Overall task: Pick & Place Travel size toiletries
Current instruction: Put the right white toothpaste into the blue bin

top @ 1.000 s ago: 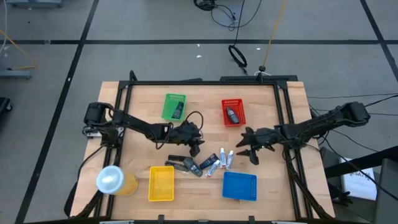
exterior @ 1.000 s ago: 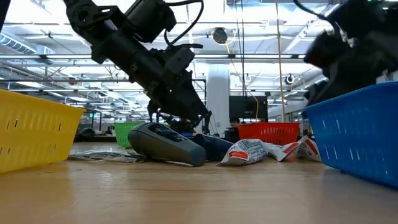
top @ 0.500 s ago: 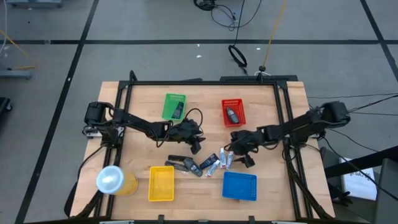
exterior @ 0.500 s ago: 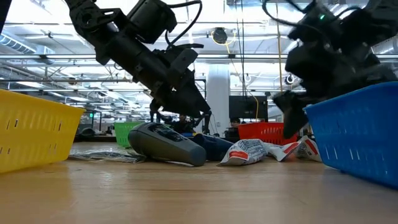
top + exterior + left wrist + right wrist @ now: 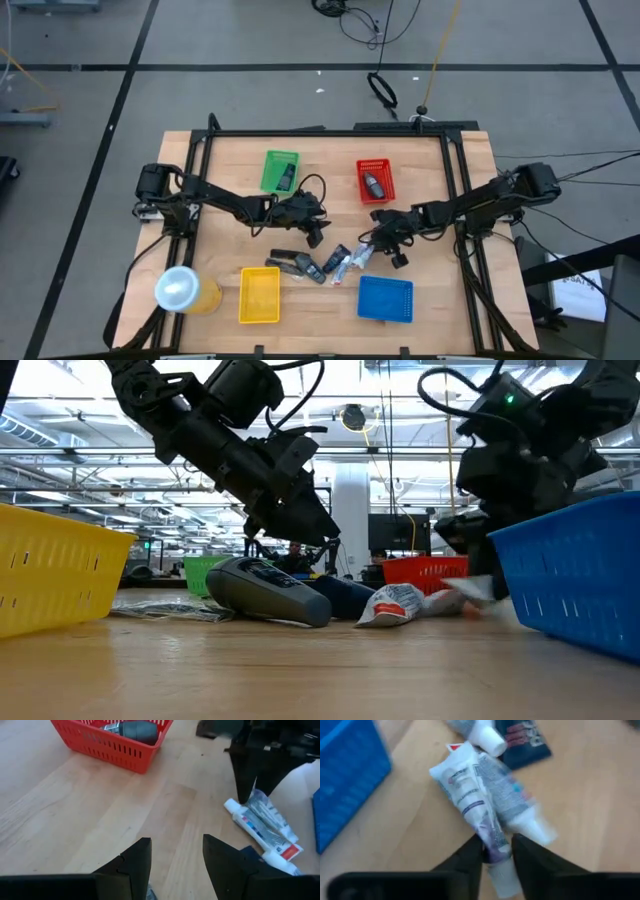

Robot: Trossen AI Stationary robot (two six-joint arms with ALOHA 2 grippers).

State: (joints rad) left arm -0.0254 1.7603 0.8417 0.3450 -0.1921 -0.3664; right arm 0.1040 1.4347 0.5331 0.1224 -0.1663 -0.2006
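Change since earlier frames: right gripper [image 5: 372,240] lowered to the tube cluster; jaws swung wide on the way, now drawn narrow.
Right jaws: pinched on the cap end of a white tube [image 5: 470,800], as seen past the wrist; grip looks thin, right at the tip.
Neighbour tube: second white tube [image 5: 512,795] lying against the gripped one, touching along its length; could drag along on a lift.
Low view: gripped end blurred just beside the blue basket [image 5: 575,575], so probably lifting or sliding; cannot tell which.
Left gripper [image 5: 318,236]: hovering over the middle of the surface, jaws part-way apart with nothing between them, unchanged from earlier.
Remaining toiletries: dark oblong pieces [image 5: 298,265] and tubes clustered between the yellow basket [image 5: 259,296] and the blue basket.
Already sorted: one dark item in the green basket [image 5: 280,170], one in the red basket [image 5: 375,180].
Meaning for the task: grasp stage reached on one tube; carry and drop not yet done; most of the pile left.
Risk: slip from the cap-end pinch.
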